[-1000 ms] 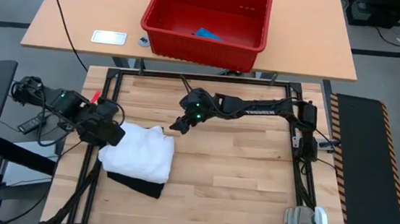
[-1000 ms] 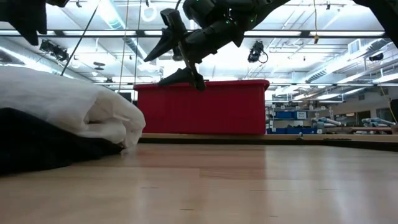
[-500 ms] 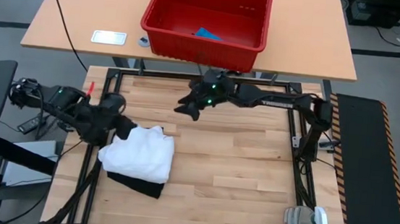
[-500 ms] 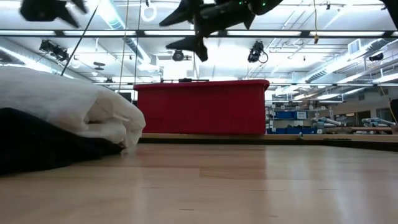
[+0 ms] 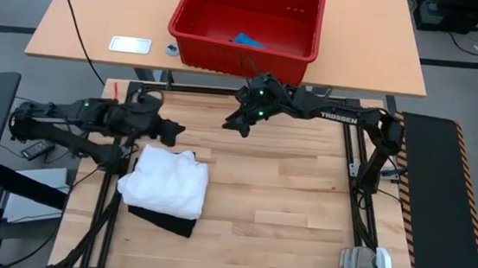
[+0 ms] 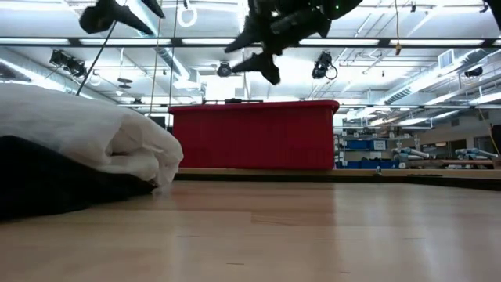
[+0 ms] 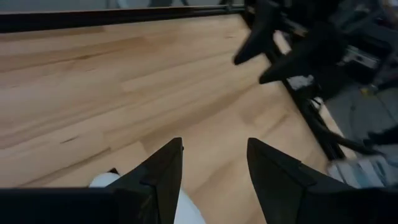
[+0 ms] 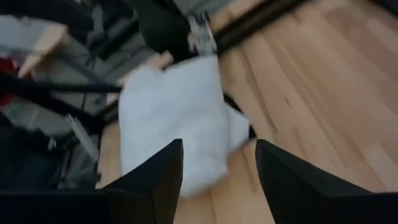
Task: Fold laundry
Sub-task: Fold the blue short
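On the right arm (image 5: 327, 116) the white letters "TROSSEN" can be read in the high view; no other writing is legible. The folded white T-shirt (image 5: 165, 184) lies on the left part of the wooden worktop (image 5: 277, 198), on top of a black garment (image 5: 166, 223) whose edge shows under it toward the near side. A small bright blue piece (image 5: 247, 41) lies inside the red basket (image 5: 246, 56), which stands on the other table (image 5: 84, 16) behind.

The left hand (image 5: 170, 131) is in the air just behind the T-shirt, its fingers apart and grasping nothing. The right hand (image 5: 238, 125) hangs over the far middle of the worktop, near the basket, also released and empty.

The low view shows the rounded fold of the T-shirt (image 6: 86, 133) over the black garment (image 6: 47, 184), and both hands high above the wood. The blue piece appears only from above. The left wrist view shows the open fingers (image 7: 165, 171) and the right hand (image 7: 264, 46) farther off; the right wrist view shows the T-shirt (image 8: 171, 118) from the other side.

A white flat object (image 5: 130, 45) lies on the far table beside the basket.
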You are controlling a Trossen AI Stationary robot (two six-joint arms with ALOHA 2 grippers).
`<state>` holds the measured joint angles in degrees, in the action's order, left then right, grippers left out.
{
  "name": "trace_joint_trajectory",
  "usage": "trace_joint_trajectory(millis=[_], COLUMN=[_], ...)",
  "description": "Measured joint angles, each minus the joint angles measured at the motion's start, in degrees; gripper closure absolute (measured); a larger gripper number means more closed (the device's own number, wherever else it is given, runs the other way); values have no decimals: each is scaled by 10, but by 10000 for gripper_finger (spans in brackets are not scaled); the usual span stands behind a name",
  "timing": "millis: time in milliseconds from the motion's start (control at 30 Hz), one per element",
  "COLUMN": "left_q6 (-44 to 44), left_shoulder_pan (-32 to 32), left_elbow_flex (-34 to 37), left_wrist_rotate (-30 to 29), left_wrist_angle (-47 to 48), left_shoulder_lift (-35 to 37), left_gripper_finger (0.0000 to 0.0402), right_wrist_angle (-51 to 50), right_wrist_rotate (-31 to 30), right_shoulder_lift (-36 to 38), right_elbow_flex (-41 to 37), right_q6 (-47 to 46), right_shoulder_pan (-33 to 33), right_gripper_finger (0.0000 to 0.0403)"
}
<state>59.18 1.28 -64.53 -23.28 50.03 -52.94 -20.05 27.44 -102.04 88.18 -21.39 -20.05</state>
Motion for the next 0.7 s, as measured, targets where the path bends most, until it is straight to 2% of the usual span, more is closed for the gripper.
trace_joint_trajectory(millis=[100,233,400,533,633,700], left_q6=[20,-9,-63,-111,-155,-189], left_shoulder_pan=[-28,-66,-118,-176,-236,-277], left_elbow_flex=[0,0,1,1,1,1], left_wrist_rotate=[2,12,97,162,201,204], left_wrist_angle=[-17,-80,-215,-290,-322,-329], left_shoulder_lift=[-34,-96,-166,-196,-199,-199], left_gripper_finger=[221,222,222,222,222,222], right_wrist_angle=[-44,-64,-75,-101,-135,-152], right_wrist_rotate=[3,-15,-32,-36,-72,-105], right_shoulder_lift=[9,26,50,61,72,76], right_elbow_flex=[0,0,0,0,0,0], right_q6=[8,24,37,55,81,97], right_shoulder_pan=[-19,-49,-87,-114,-134,-150], right_gripper_finger=[206,209,215,219,220,220])
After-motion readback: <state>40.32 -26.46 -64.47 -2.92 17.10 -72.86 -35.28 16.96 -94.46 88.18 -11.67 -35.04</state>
